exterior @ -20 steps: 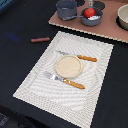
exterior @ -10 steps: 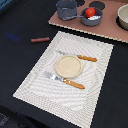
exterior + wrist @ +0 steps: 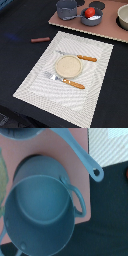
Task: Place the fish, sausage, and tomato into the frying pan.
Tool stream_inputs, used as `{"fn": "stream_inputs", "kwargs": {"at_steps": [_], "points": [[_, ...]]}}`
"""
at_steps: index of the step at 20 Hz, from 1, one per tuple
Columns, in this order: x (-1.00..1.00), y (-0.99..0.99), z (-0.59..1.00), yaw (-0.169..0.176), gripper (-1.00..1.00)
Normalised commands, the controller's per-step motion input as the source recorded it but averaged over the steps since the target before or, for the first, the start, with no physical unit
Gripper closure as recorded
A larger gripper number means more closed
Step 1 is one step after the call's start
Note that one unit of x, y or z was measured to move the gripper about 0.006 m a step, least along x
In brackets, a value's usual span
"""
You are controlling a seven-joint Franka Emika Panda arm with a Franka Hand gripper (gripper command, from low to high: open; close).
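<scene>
The frying pan [image 3: 84, 20] stands on a pink board at the back, its long handle pointing to the exterior view's left. The red tomato [image 3: 90, 12] sits in the pan. A white flat piece, the fish [image 3: 94, 18], lies in the pan beside the tomato. The reddish-brown sausage [image 3: 40, 39] lies on the black table, to the left of the striped placemat. The wrist view looks straight down on the grey pot [image 3: 42, 208], with the pan's handle [image 3: 80, 153] beside it. No gripper fingers show in either view.
The taller grey pot [image 3: 66, 7] stands left of the pan on the pink board [image 3: 107, 30]. A beige bowl [image 3: 123, 15] is at the board's right end. The placemat [image 3: 35, 80] holds a tan plate [image 3: 68, 66], an orange-handled knife [image 3: 86, 58] and a fork [image 3: 72, 83].
</scene>
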Motion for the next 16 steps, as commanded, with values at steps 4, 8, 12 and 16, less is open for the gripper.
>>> {"fn": "stream_inputs", "kwargs": {"at_steps": [4,8,12,16], "points": [[-0.68,-0.53,-0.11,-0.019,-1.0],[-0.68,-0.54,-0.16,-0.021,-1.0],[-0.67,-0.57,-0.23,-0.017,-1.0],[-0.67,-0.62,-0.24,-0.001,-1.0]]}}
